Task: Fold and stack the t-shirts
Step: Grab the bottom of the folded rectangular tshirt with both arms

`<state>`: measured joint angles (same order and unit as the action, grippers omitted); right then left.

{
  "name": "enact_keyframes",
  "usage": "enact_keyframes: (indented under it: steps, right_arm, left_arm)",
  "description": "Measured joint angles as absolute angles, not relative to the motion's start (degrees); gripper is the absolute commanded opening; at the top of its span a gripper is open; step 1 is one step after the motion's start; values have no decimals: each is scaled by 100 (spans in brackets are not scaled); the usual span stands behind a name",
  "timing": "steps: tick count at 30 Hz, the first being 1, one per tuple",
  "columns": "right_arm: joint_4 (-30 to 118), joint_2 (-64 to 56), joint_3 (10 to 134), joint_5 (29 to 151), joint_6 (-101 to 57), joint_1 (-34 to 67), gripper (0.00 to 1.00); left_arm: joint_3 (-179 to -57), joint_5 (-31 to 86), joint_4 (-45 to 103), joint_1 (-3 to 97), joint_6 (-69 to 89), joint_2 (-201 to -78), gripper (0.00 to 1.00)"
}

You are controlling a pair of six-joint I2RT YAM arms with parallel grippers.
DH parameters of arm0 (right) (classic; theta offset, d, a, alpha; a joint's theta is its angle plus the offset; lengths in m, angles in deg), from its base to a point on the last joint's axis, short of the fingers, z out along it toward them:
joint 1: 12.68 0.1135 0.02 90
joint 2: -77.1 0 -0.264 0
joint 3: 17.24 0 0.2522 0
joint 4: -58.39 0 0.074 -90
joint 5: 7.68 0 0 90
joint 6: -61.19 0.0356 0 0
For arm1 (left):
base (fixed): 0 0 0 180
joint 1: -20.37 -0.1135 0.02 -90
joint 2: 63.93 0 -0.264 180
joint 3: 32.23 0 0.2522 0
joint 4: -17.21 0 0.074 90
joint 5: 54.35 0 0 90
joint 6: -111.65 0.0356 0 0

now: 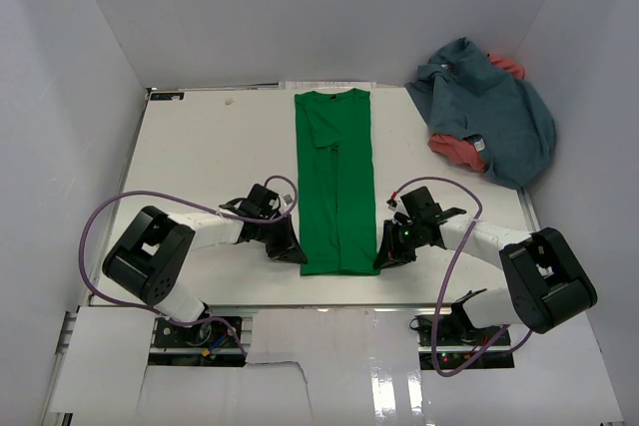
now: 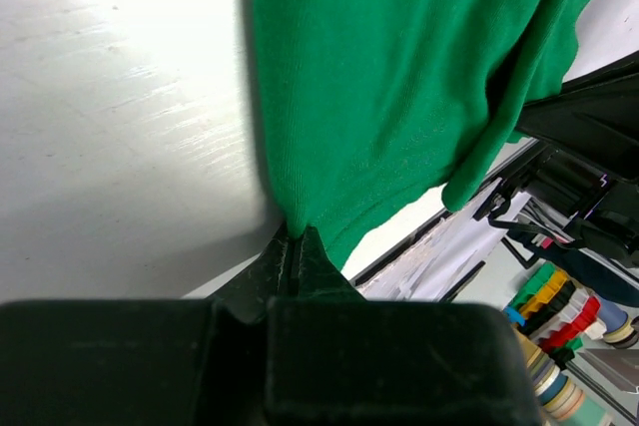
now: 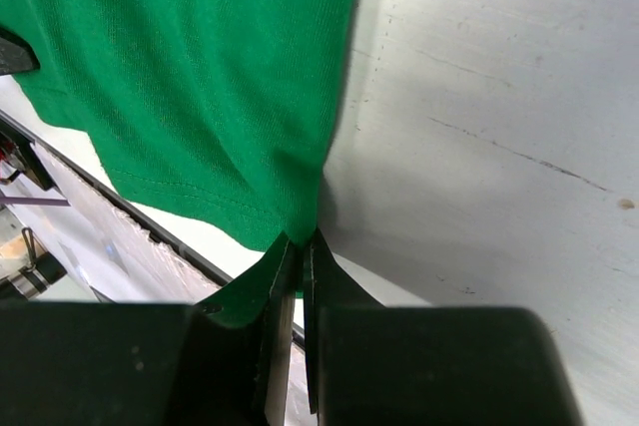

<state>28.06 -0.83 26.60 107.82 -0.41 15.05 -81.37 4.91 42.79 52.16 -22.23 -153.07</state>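
At centre, the green t-shirt (image 1: 336, 182) lies folded lengthwise, left gripper (image 1: 291, 249) and right gripper (image 1: 387, 251) clamped on its lower corners; blue-grey t-shirt (image 1: 499, 112) and coral t-shirt (image 1: 454, 147) lie heaped upper right.

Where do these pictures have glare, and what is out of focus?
Left wrist: the table burns out to white at upper left, while the green t-shirt shows sharp weave. Right wrist: the table's scratches are crisp; the right gripper is dark and blurred nearest the lens. Top external: even light, soft shadows.
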Motion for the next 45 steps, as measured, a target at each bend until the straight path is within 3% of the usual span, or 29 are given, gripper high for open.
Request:
enact_keyframes:
  steps: [45]
  right_arm:
    - [2342, 103, 2737, 10856, -236, 1479, 8]
  left_arm:
    - [-7966, -47, 4493, 4757, -2076, -15235, 0]
